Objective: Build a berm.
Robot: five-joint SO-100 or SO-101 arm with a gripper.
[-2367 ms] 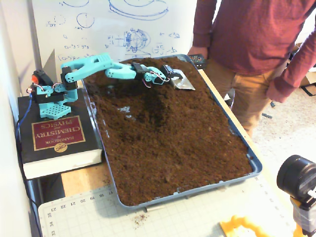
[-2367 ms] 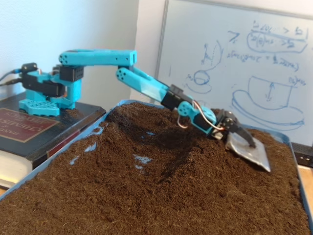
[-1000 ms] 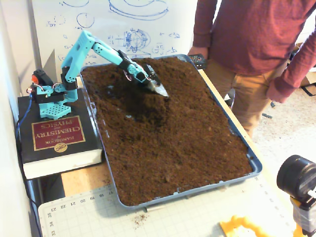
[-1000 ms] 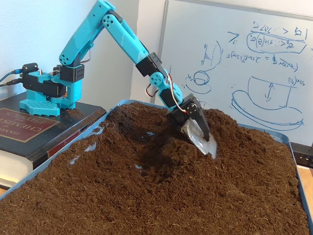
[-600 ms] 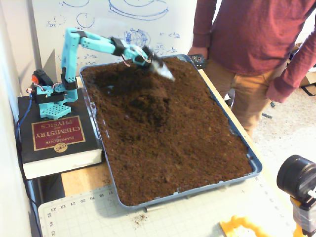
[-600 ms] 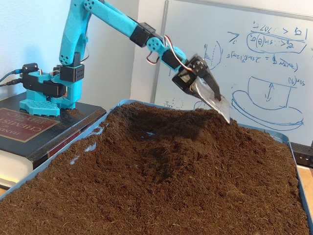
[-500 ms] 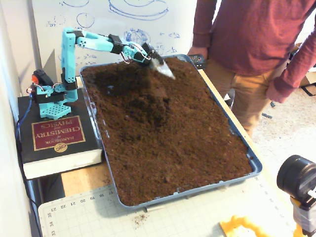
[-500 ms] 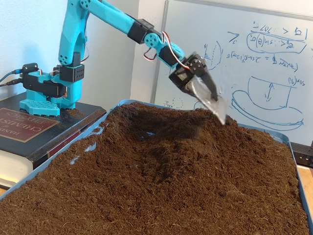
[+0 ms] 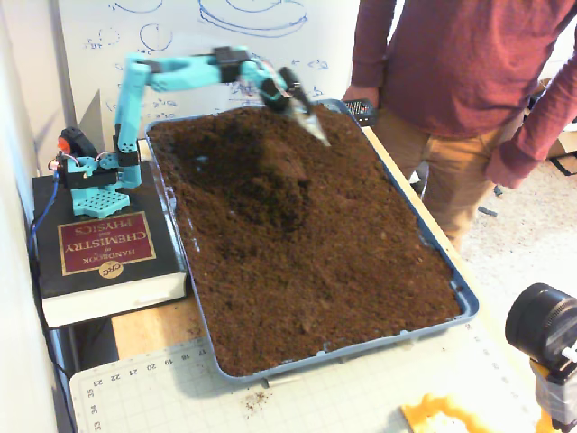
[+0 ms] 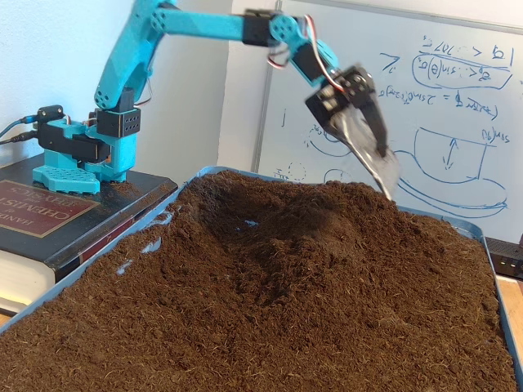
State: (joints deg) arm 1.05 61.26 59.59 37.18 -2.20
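Note:
A blue tray is filled with dark brown soil. A raised mound, the berm, rises at the far end of the soil, with a darker hollow on its near left side. The turquoise arm reaches out high over the tray's far edge. Its gripper hangs in the air above the berm's far crest. It is shut on a silvery metal blade that points steeply down and does not touch the soil.
The arm's base stands on a thick black book left of the tray. A person in a red shirt stands at the tray's far right corner. A whiteboard is behind. A camera lens and a cutting mat lie in front.
The blade dragged soil back toward the arm, then lifted out of it. It now swings outward and higher over the berm's far side, leaving a taller mound.

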